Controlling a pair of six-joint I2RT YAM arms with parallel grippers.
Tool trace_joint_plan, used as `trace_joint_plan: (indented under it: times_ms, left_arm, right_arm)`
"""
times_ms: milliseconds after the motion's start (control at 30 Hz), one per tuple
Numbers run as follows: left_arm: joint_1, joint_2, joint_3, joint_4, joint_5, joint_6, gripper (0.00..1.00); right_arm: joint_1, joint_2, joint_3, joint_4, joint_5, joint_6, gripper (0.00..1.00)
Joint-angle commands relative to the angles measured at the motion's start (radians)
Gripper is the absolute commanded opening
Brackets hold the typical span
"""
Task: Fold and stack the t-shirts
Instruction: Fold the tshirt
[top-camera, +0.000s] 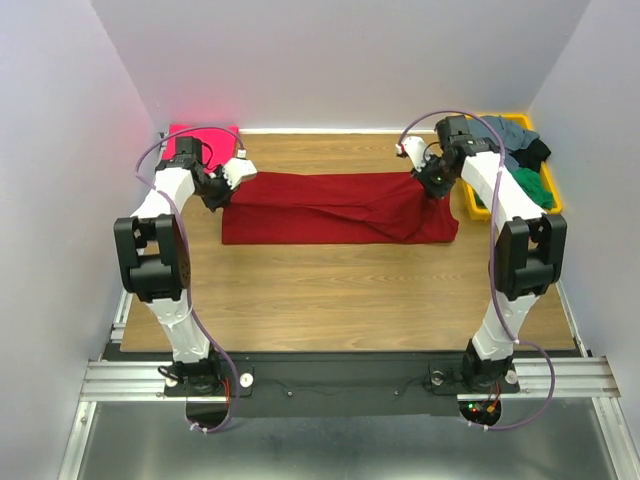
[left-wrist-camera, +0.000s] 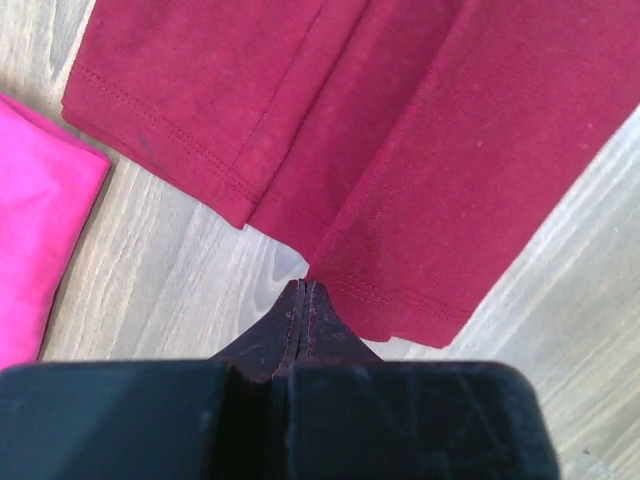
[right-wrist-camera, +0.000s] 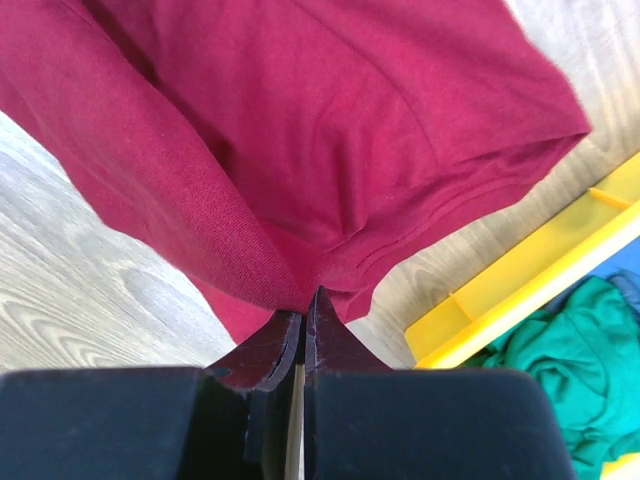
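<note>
Between the claws: crimson t-shirt (top-camera: 340, 205) part-folded, left claw (left-wrist-camera: 303, 288) and right claw (right-wrist-camera: 305, 298) each pinching an end. Pink t-shirt (top-camera: 215, 133) looks done; bin shirts (top-camera: 510, 132) remain.

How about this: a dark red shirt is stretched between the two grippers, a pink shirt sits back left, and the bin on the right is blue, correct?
Only the bin's colour is wrong: the bin is yellow, not blue, as the right wrist view shows. The dark red shirt is stretched between the left gripper and right gripper, and the pink shirt sits back left.
</note>
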Motion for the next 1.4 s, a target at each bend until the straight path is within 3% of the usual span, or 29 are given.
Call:
trace_joint_plan:
  times_ms: [0, 433, 533, 567, 600, 667, 700, 733, 800, 1067, 1367]
  left_arm:
    - [-0.009, 0.012, 0.046, 0.025, -0.010, -0.024, 0.00]
    - [-0.042, 0.094, 0.095, 0.091, -0.042, -0.089, 0.00]
    - [-0.051, 0.127, 0.100, 0.122, -0.078, -0.135, 0.06]
    - [-0.051, 0.132, 0.100, 0.143, -0.088, -0.153, 0.16]
    - [-0.052, 0.134, 0.103, 0.153, -0.107, -0.175, 0.20]
    - [-0.051, 0.131, 0.104, 0.156, -0.122, -0.215, 0.29]
    - [-0.049, 0.123, 0.100, 0.159, -0.127, -0.231, 0.31]
    - [-0.043, 0.091, 0.081, 0.173, -0.124, -0.254, 0.36]
    - [-0.039, 0.062, 0.063, 0.180, -0.127, -0.274, 0.40]
    - [-0.020, -0.124, -0.061, 0.150, -0.066, -0.328, 0.41]
    - [-0.028, -0.121, -0.179, 0.151, -0.022, -0.399, 0.39]
  right_arm:
    - [-0.016, 0.023, 0.050, 0.020, -0.005, 0.015, 0.01]
    - [-0.035, 0.159, 0.126, 0.023, 0.013, 0.083, 0.01]
    - [-0.035, 0.208, 0.133, 0.022, 0.057, 0.112, 0.01]
    - [-0.035, 0.220, 0.137, 0.023, 0.068, 0.136, 0.04]
    - [-0.035, 0.228, 0.140, 0.022, 0.077, 0.149, 0.13]
    - [-0.042, 0.245, 0.153, 0.020, 0.100, 0.184, 0.23]
    - [-0.045, 0.245, 0.159, 0.020, 0.102, 0.198, 0.32]
    - [-0.051, 0.238, 0.172, 0.017, 0.100, 0.222, 0.47]
    - [-0.058, 0.221, 0.189, 0.005, 0.087, 0.244, 0.58]
    - [-0.091, 0.081, 0.104, -0.059, 0.010, 0.268, 0.59]
    - [-0.109, 0.041, -0.045, -0.092, -0.064, 0.285, 0.53]
